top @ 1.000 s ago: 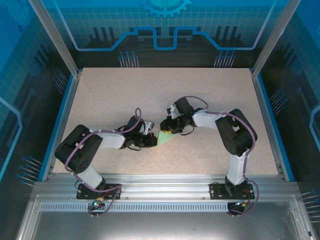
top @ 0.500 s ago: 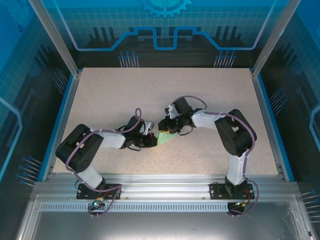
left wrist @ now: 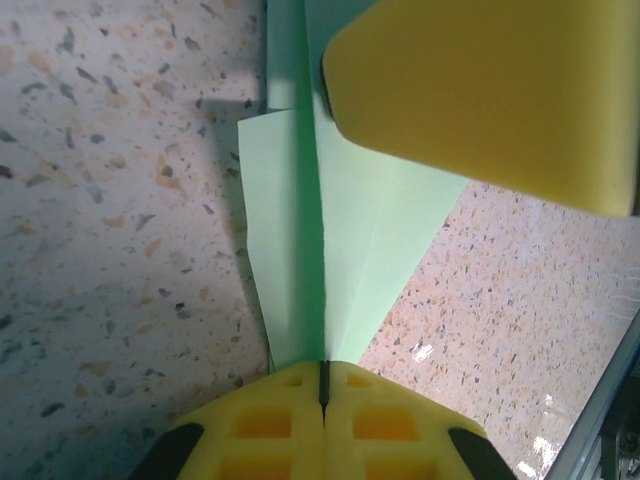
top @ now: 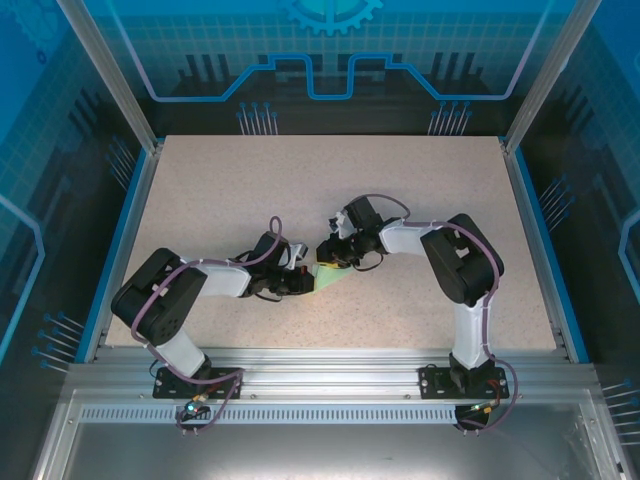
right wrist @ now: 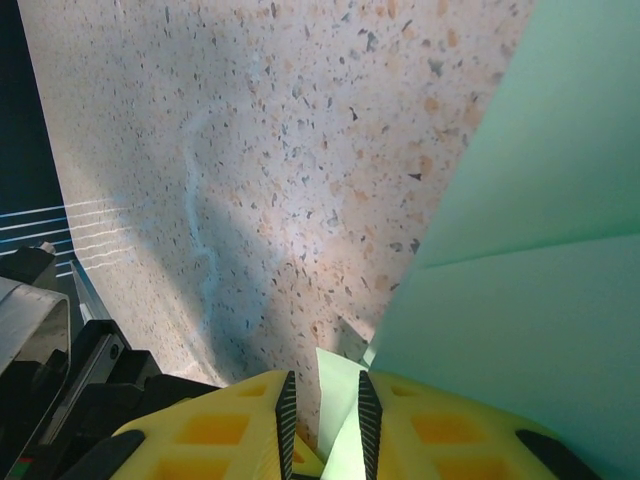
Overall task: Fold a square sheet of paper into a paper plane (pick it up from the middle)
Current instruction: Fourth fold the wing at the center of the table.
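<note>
The square sheet of paper (top: pixel 330 277) is pale mint green and lies folded into a narrow tapering shape at the table's middle, between both arms. My left gripper (top: pixel 304 281) comes in from the left. In the left wrist view it (left wrist: pixel 325 372) is shut on the paper's (left wrist: pixel 372 235) raised centre crease. The right gripper (top: pixel 330 256) hangs over the paper's far end, and one yellow finger (left wrist: pixel 480 90) of it rests on the sheet. In the right wrist view its jaws (right wrist: pixel 322 400) stand a little apart, with a loose upright flap of the paper (right wrist: pixel 530 300) between them.
The speckled beige tabletop (top: pixel 250 190) has free room all round the arms. A blue rim (top: pixel 127 240) and metal frame posts edge the table. The left arm's dark wrist (right wrist: pixel 60 400) lies close beside the right gripper.
The right arm's elbow and gripper have shifted slightly to the left over the paper. The left gripper has kept its hold and not moved.
</note>
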Action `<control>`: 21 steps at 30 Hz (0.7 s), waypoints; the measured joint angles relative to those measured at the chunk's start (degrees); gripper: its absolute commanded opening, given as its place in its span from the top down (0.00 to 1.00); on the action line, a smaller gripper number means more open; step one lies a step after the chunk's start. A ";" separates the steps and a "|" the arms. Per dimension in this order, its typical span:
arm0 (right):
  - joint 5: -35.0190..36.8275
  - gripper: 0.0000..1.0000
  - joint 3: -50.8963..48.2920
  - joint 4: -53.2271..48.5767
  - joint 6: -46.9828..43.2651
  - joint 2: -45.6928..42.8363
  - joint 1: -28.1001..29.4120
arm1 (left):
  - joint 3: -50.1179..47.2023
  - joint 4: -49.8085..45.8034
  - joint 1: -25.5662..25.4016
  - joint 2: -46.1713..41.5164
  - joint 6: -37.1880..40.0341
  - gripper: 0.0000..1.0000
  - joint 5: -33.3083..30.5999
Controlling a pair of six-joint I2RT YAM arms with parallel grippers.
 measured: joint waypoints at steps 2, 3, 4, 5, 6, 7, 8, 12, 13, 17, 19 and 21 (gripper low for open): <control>-0.11 0.74 0.00 0.50 0.00 0.68 -0.04 | 0.00 0.00 0.00 0.00 -0.15 1.00 0.00; -0.26 0.74 0.00 0.74 0.00 1.05 -0.13 | 0.00 0.02 0.00 0.00 -0.20 1.00 0.00; -0.66 0.74 0.00 0.92 0.00 1.16 -0.28 | -0.02 0.02 0.00 0.00 -0.20 0.99 0.00; -0.98 0.74 0.00 1.05 0.00 1.22 -0.33 | -0.02 0.02 0.04 0.00 -0.22 0.97 0.00; -1.11 0.74 0.00 1.11 0.00 1.29 -0.37 | -0.02 0.00 0.04 0.00 -0.22 0.96 0.00; -1.25 0.74 0.00 1.14 -0.02 1.31 -0.39 | -0.02 0.02 0.04 0.00 -0.26 0.95 0.00; -1.27 0.74 -0.02 1.14 -0.04 1.31 -0.42 | -0.02 0.00 0.04 -0.02 -0.37 0.92 0.00; -1.49 0.74 -0.07 1.40 -0.02 1.44 -0.50 | -0.02 -0.61 0.04 -1.31 -1.46 0.83 -0.26; -1.68 0.74 -0.09 1.57 -0.02 1.51 -0.55 | -0.02 -1.27 0.07 -2.43 -1.51 0.81 -0.59; -2.12 0.73 -0.50 2.23 -0.02 1.53 -0.66 | -0.07 -3.56 0.24 -8.26 -2.73 0.76 -1.36; -2.54 0.73 -0.70 2.67 -0.02 1.53 -0.81 | -0.07 -4.46 0.33 -11.19 -3.17 0.74 -2.14; -2.80 0.73 -0.92 3.08 0.00 1.53 -0.92 | -0.07 -5.05 0.37 -13.14 -3.26 0.74 -2.49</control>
